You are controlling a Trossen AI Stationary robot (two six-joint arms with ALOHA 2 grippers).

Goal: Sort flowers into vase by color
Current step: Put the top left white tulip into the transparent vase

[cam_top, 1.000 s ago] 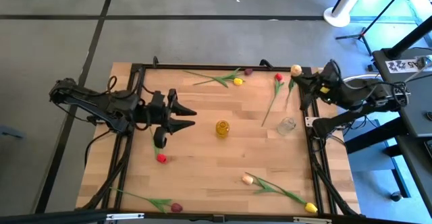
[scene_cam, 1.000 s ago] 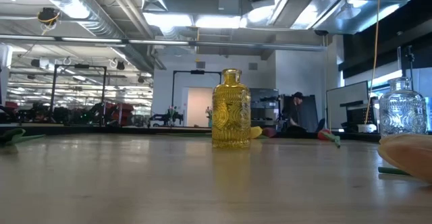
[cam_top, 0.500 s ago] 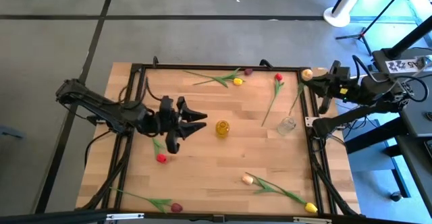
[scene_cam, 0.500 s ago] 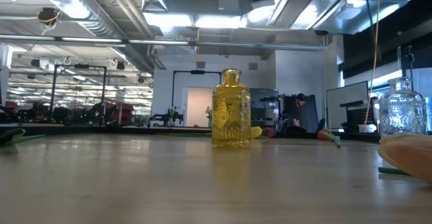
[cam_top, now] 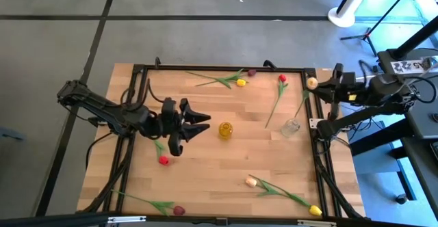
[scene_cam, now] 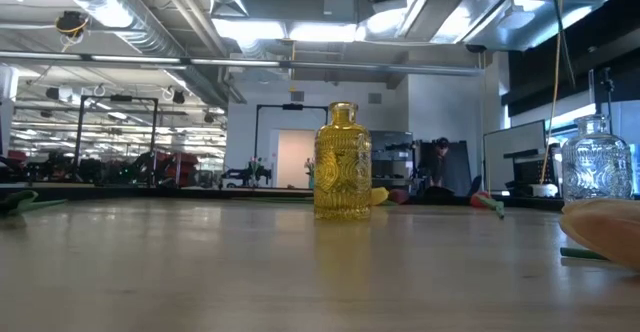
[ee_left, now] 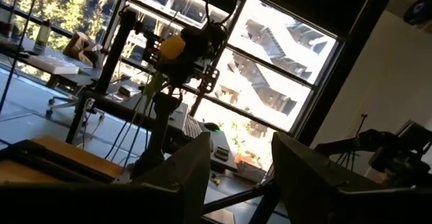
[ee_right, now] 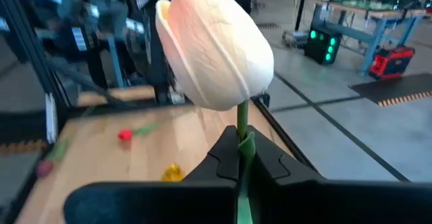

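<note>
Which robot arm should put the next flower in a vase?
Probably the right. The right gripper is already shut on the cream tulip near the clear vase. The left gripper is open and empty beside the yellow vase.

Grey floor (cam_top: 55, 22), bright ceiling lights (scene_cam: 300, 30)

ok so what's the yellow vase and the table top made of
The yellow vase looks like tinted glass, or maybe clear plastic: it is see-through, glossy, with a pressed relief pattern. The table top looks like pale wood with a smooth finish, showing plank lines and grain.
</note>
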